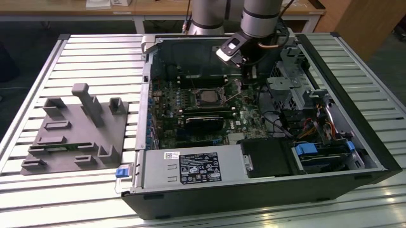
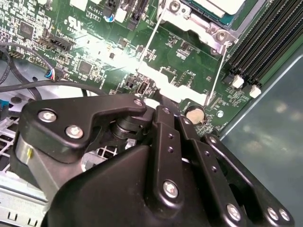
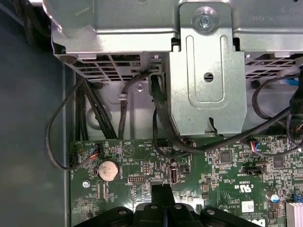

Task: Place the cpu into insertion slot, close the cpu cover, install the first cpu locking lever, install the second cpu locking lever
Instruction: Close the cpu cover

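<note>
The cpu (image 1: 207,97) lies in the insertion slot (image 1: 195,100) on the green motherboard inside the open computer case. In the second wrist view the silver cpu cover (image 2: 199,23) stands open, swung up off the pale cpu (image 2: 226,4). Its two thin sides stand up, slanting away from the socket towards my gripper. One locking lever (image 1: 236,96) shows in the exterior view at the socket's back left. My gripper (image 1: 252,73) hangs above the board just beyond the socket on the exterior view's right. Its black fingertips (image 3: 163,191) are shut, with nothing seen between them.
A silver drive cage (image 3: 208,71) and black cables (image 3: 161,118) lie close ahead of the gripper. A coin battery (image 3: 107,169) sits on the board nearby. Black memory slots (image 2: 270,42) run beside the socket. A grey fixture (image 1: 76,133) stands on the slatted table on the exterior view's left.
</note>
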